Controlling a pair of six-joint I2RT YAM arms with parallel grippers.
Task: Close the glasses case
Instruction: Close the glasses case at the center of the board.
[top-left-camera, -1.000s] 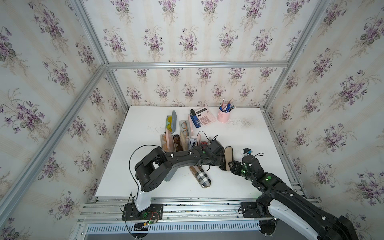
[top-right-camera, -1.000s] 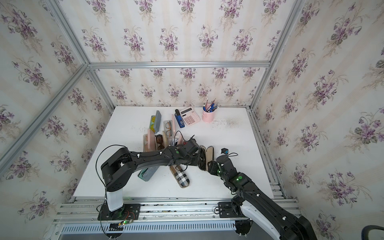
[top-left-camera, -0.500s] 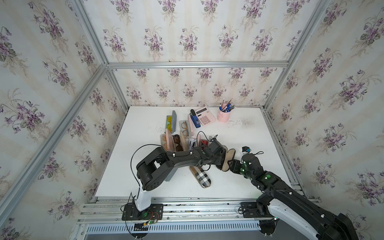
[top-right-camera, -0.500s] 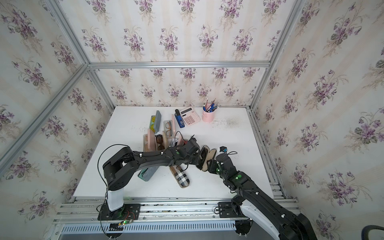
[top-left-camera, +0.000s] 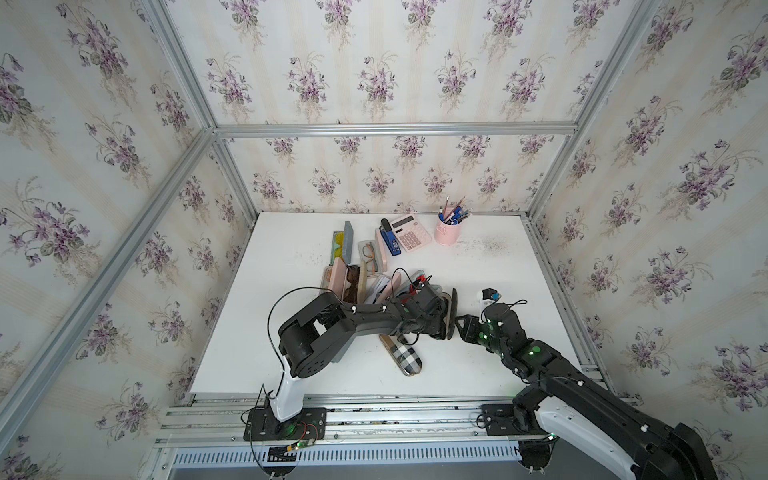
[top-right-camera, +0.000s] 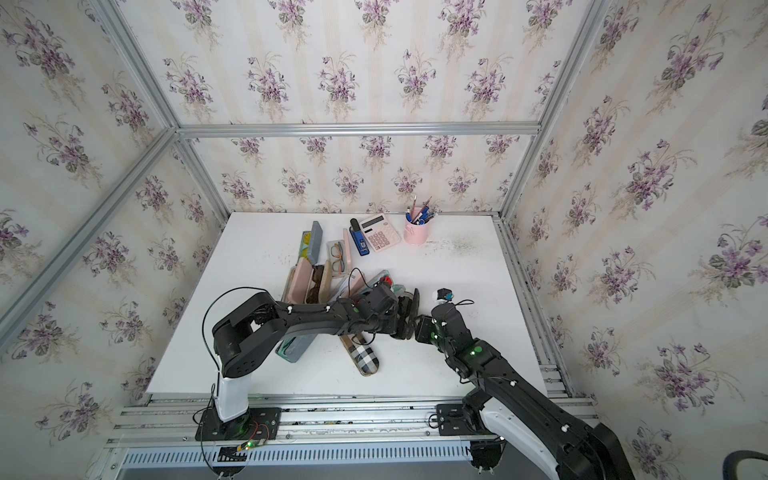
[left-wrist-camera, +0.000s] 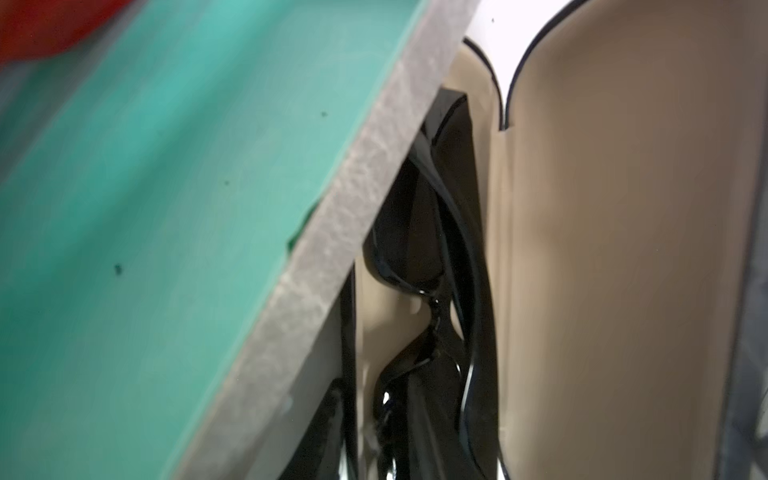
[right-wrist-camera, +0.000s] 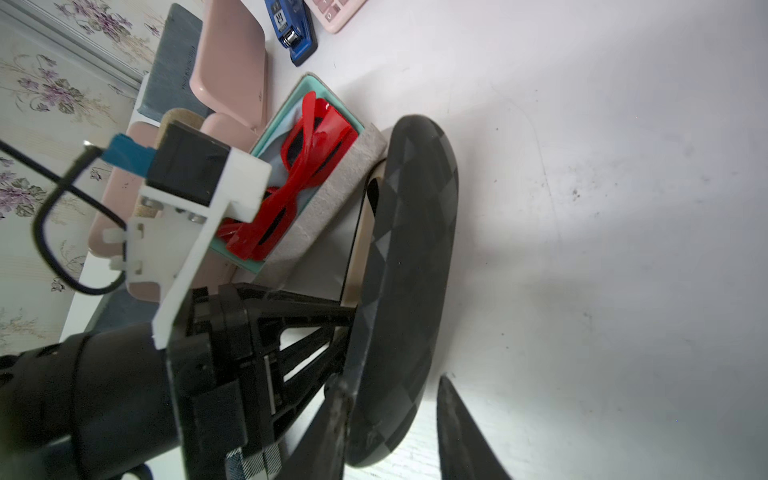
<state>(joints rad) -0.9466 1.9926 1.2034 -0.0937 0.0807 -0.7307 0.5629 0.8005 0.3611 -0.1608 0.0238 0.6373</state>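
Glasses case (top-left-camera: 452, 309) sits on the front half of the worktop (top-left-camera: 478, 270), between my two arms, not shut. Its dark diamond-pattern lid (right-wrist-camera: 403, 291) stands nearly upright on its long edge, with the beige lining (left-wrist-camera: 615, 249) facing my left arm. Black sunglasses (left-wrist-camera: 432, 291) lie inside; left wrist view shows them between the two beige halves. My right tool (right-wrist-camera: 395, 432) straddles one end of the lid: one finger (right-wrist-camera: 334, 417) is against the rim, the other (right-wrist-camera: 457, 432) stands off the outer face with worktop showing between, so it's apart, not clamped. My left tool (top-left-camera: 442, 328) reaches in from the opposite side with its tips hidden behind the lid, open narrow, so I can't tell if it's gripping. Teal case (right-wrist-camera: 286, 112) with red glasses (right-wrist-camera: 307, 174) lies open just beside the black lid; can't tell if they touch. Plaid case (top-left-camera: 402, 353) lies closed by my left arm, nearer the front. Calculator (top-left-camera: 411, 239), blue stapler (top-left-camera: 390, 239) and pink pen cup (top-left-camera: 446, 232) are well apart at the back.
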